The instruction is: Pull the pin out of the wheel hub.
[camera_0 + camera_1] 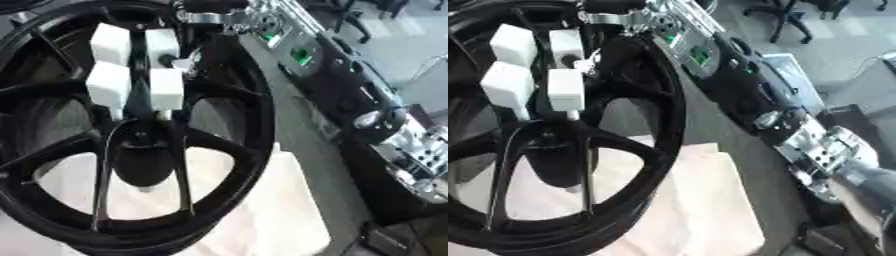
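We see pale cloth spread on table, grey floor beyond, black office chair at far edge, four white blocks grouped upper left.

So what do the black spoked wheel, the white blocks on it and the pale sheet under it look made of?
The black spoked wheel looks like glossy painted or coated metal, judging by highlights along its rim. The white rectangular blocks look matte, perhaps plastic or foam; unclear. The pale sheet seems to be cloth or paper, lying soft and creased.
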